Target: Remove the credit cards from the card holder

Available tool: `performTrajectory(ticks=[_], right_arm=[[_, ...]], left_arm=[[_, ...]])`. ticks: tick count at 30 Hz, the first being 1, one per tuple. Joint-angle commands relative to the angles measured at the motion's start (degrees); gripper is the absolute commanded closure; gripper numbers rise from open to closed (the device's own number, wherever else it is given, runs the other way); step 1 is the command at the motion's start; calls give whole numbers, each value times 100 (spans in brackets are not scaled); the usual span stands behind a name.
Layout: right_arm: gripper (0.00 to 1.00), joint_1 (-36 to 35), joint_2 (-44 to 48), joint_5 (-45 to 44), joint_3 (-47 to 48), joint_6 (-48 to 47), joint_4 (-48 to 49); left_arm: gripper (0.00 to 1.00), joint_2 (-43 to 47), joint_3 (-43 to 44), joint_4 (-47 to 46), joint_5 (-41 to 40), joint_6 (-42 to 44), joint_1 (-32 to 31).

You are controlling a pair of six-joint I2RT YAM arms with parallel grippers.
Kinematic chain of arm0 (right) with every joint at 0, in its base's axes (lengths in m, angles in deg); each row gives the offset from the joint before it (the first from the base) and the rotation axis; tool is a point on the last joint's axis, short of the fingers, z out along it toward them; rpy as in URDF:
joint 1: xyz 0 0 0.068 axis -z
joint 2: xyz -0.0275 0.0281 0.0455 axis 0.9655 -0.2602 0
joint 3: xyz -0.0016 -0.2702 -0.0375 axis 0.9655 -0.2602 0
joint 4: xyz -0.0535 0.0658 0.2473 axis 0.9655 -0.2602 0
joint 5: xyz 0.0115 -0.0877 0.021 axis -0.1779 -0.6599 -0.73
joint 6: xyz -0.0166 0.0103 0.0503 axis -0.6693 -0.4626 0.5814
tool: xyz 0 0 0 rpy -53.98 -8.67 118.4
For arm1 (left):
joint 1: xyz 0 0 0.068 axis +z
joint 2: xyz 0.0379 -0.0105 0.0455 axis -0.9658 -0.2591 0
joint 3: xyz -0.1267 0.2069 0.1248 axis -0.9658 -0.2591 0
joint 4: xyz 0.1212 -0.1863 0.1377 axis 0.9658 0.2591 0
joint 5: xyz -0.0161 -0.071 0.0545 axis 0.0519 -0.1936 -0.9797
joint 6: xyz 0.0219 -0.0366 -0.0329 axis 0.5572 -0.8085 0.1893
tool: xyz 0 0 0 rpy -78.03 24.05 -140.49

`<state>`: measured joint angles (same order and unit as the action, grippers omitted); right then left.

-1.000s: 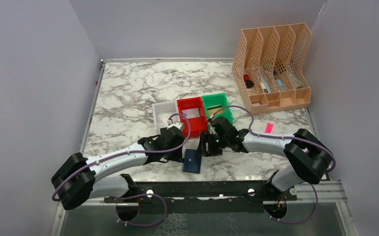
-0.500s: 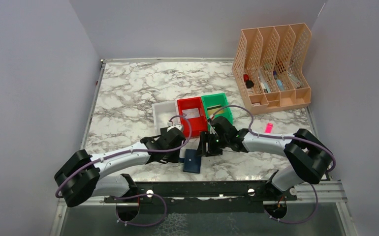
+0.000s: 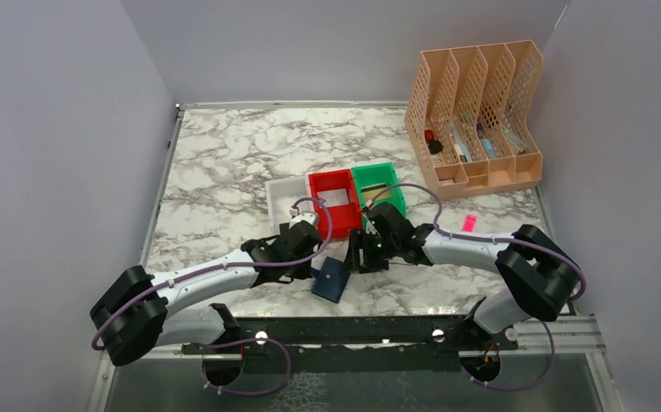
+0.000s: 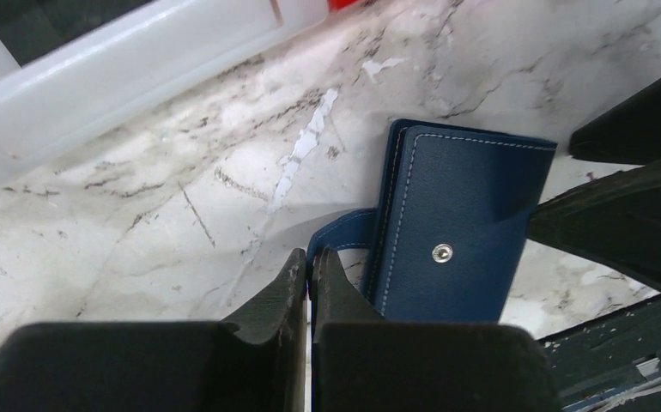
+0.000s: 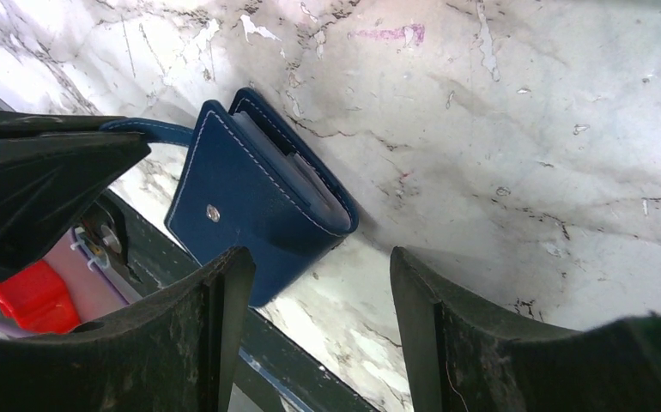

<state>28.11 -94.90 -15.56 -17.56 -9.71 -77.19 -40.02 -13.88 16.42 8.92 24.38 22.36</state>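
Left tool [image 4: 310,264] clamped on snap tab [image 4: 337,239] of card holder [image 4: 464,223], right tool [image 5: 314,266] apart

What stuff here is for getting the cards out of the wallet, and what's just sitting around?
For the job:
- card holder, closed
- left tool, shut on its strap
- right tool, open, by the card holder

Just lying about:
- red bin
- green bin
- white bin
- pink stick
- peach file rack
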Motion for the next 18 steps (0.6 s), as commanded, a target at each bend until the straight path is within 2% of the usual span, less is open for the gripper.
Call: performTrajectory(ticks=[1,7,13,18], right_arm=[[34,5,-77,-254,-2,-148,-550],[34,5,168,-475,26,-82,-743],[29,5,759,-1400,90,138,-1328],[27,5,1207,-1725,35,280,-1561]], left_arm=[[100,261,62,-409,-211,-10,6],[100,900,171,-517,10,42,1],[100,1684,214,-600,118,67,-1],[100,1555,333,-701,770,181,-22]])
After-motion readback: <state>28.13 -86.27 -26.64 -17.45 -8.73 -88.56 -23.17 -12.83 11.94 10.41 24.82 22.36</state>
